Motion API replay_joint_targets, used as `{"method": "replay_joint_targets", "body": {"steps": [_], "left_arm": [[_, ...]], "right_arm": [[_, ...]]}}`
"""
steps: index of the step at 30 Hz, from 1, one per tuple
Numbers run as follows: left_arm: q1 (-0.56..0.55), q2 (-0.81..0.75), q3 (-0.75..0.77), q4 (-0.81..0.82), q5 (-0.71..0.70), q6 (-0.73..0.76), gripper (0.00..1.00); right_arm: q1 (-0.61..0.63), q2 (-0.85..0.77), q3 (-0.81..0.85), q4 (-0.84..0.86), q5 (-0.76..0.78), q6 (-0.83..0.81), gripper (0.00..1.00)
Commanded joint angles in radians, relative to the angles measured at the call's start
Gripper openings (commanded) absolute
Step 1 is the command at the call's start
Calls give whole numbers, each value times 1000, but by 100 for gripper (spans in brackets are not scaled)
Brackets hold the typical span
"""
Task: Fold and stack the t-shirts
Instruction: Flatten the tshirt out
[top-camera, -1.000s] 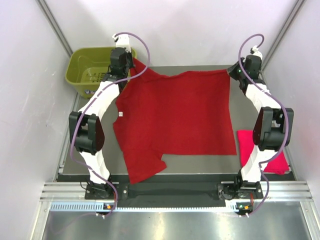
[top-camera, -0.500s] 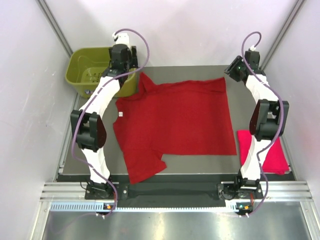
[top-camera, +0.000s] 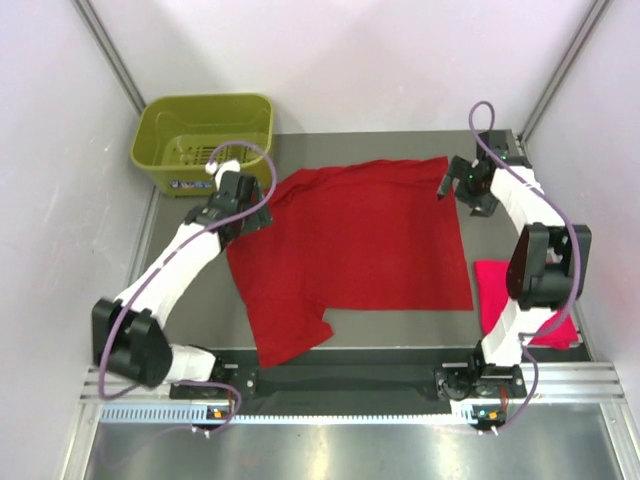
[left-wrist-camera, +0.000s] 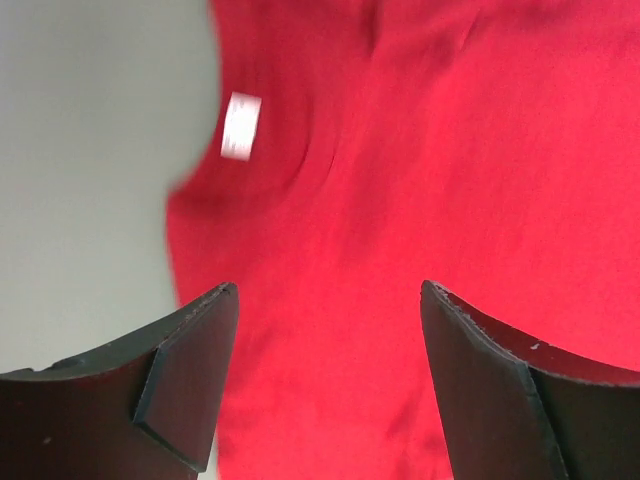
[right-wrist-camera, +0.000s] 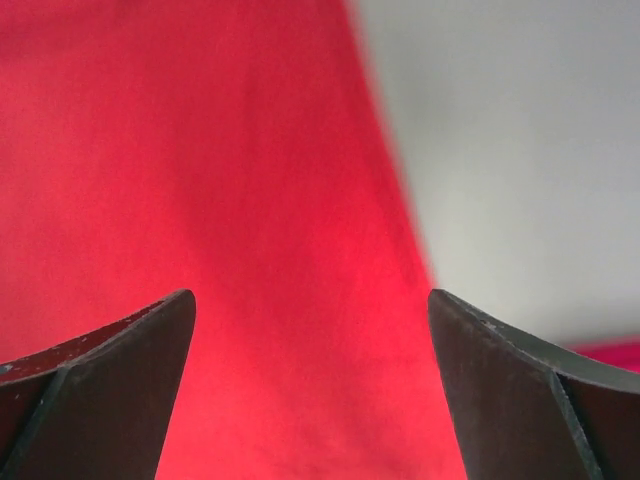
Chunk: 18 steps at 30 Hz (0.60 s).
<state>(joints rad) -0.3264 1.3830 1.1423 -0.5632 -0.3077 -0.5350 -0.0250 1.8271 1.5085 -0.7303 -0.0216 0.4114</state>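
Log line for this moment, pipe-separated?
red shirt: flat, unfolded | pink shirt: folded, right side | left gripper: open, above shirt | right gripper: open, above shirt edge

Bright, even light; red t-shirt (left-wrist-camera: 420, 200) blurred in wrist views.

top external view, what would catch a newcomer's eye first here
A deep red t-shirt lies spread across the middle of the table, and it dominates the view. The left arm and right arm reach to its far corners, jaws open and holding nothing. A folded pinkish red t-shirt sits at the right edge, and an olive-green basket at the far left corner.
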Motion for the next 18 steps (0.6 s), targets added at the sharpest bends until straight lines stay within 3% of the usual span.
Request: {"method": "replay_joint_targets", "body": {"steps": [1, 8, 14, 18], "left_arm": [[1, -154, -99, -93, 35, -163, 78], [9, -347, -173, -234, 31, -250, 77], [16, -410, -297, -247, 122, -399, 76], [44, -381, -352, -211, 171, -445, 80]], "right_arm": [[75, -195, -121, 50, -6, -22, 100], [186, -327, -318, 72, -130, -26, 99], [338, -431, -488, 103, -187, -28, 92], [352, -505, -646, 172, -253, 26, 80]]}}
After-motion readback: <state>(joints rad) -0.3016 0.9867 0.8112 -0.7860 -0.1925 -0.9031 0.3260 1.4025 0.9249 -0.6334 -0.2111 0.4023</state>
